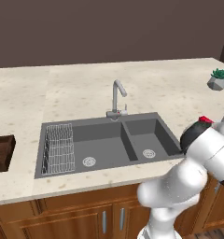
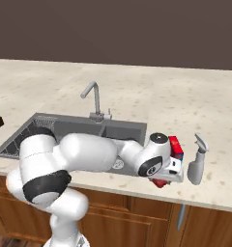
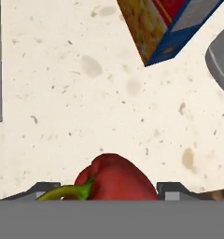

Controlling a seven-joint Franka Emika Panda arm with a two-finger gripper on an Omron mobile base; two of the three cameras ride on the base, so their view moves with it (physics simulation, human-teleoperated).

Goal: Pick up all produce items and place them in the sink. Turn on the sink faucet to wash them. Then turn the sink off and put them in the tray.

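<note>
While gripper (image 3: pixel 104 189) pinches red pepper (image 3: pixel 116 179), green stem points left in hand view

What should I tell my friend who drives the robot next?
Gripper: jaws either side of the red pepper on the counter right of the sink; can't tell if gripped.
Sink: no produce in either basin.
Faucet: no water seen running.
Tray: on the counter at far left.
Done: nothing washed yet.
Left: move the pepper to the sink, wash it, turn the faucet off, put it in the tray.
</note>
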